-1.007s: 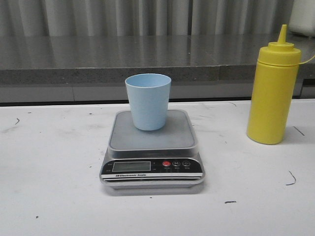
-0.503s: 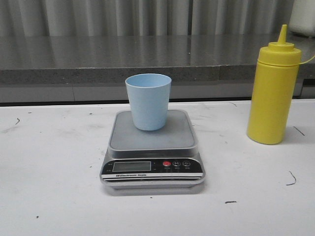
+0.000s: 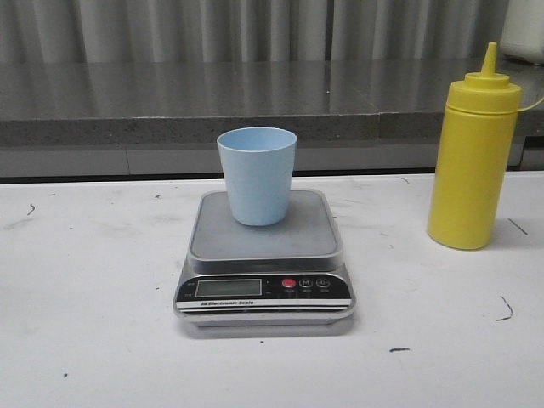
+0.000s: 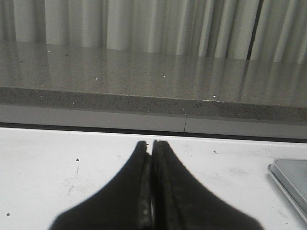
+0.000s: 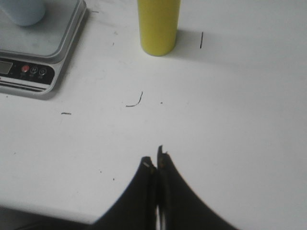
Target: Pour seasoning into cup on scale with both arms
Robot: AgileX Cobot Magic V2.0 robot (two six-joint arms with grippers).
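1. The white table (image 3: pixel 93 280) spreads out before me, scuffed with small dark marks, and a grey stone ledge (image 3: pixel 170 106) runs behind it.
2. The digital kitchen scale (image 3: pixel 263 293) sits mid-table, its black front panel toward me, with a red button and grey ones beside the LCD.
3. The yellow squeeze bottle (image 3: pixel 473 161) stands upright on the table, well apart from the scale on my right side.
4. The pale blue cup (image 3: pixel 256 174) stands upright on the scale's steel platform, toward its far edge.
5. My left pincer (image 4: pixel 152 143) hangs over bare table, its fingers pressed together on nothing.
6. My right pincer (image 5: pixel 156 159) is likewise closed and empty, short of the bottle.
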